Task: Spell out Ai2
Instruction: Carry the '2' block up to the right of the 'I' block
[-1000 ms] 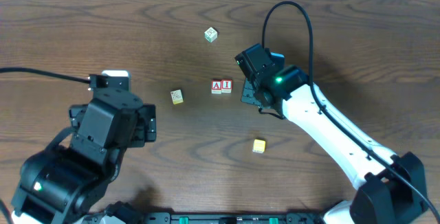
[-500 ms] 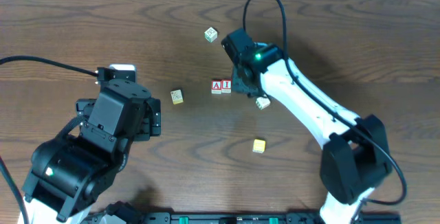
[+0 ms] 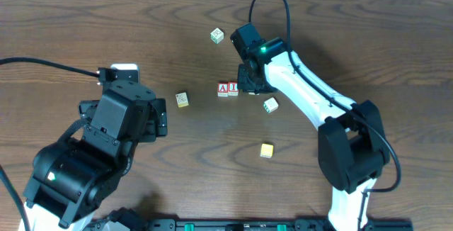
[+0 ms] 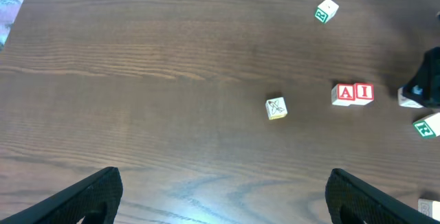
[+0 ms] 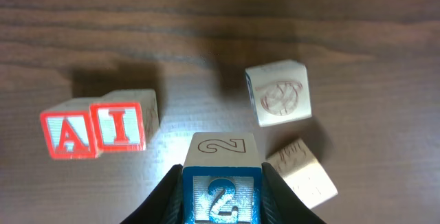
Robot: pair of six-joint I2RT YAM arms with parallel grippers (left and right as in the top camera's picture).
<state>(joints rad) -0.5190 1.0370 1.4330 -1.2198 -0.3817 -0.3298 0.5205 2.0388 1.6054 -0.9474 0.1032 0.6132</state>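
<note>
**Ai2 row: two letters set, third in the jaws**

1. Left gripper [image 4: 223,176]: at the left of the table, fingers spread wide, nothing between them. Idle, well apart from the letters.
2. Pale cube with a faint mark [image 3: 182,99]: alone on the table, left of the letter pair. Not part of the word.
3. Whitish cube with a green mark [image 3: 216,36]: far side of the table, apart from everything. Not part of the word.
4. "A" cube [image 3: 223,89]: red border, white face, red letter. Lies mid-table and touches the next item on its right side.
5. "I" cube [image 3: 233,88]: same red pattern, sitting flush against the "A". Read from the near side the pair gives "AI" in the correct order.
6. "2" cube [image 5: 220,157]: white with a blue border and a blue numeral, pinched between the fingers of the right gripper [image 5: 221,195], which is closed on its two sides. It sits just right of the "I", with a gap showing in the right wrist view. Whether it rests on the table I cannot tell.
7. Second green-marked cube [image 3: 270,105]: just right of the right gripper, slightly nearer. Likely a crowding risk for the last placement.
8. Yellow cube [image 3: 266,150]: near side, unused.

Status, by judgement: two of three letters done. What is left is to set the "2" down against the right side of the "I" and release it.
</note>
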